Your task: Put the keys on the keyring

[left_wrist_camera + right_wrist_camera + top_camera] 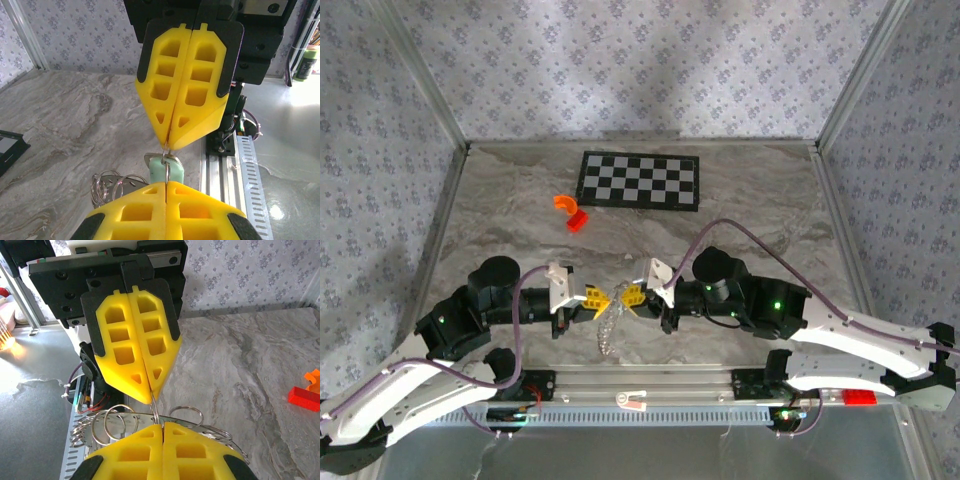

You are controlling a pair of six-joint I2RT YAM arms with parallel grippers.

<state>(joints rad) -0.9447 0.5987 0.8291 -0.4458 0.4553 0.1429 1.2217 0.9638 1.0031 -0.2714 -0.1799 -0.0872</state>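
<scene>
**Both claws pinched on the keyring, tip to tip**

Your left claw and right claw meet nose to nose over the near middle of the table, their yellow fingers almost touching. Both are closed. On each one the two fingers press flat together, with only a thin wire of the keyring nipped at the very tips. That wire runs straight across the small gap from one claw to the other.

From the right wrist you can see the other silvery loops bunched around your right claw's fingertips. From above they trail down towards the arm bases.

The key, small and pale teal, sits right at that gap in the left wrist view. It lies against the taut wire, just past your left claw's tips and under the right claw's. You cannot tell from these views whether it is threaded on the wire or only resting against it.

Well apart, at the far side of the table, lies the checkerboard. The orange curved piece and the red piece lie side by side near its left corner.
</scene>
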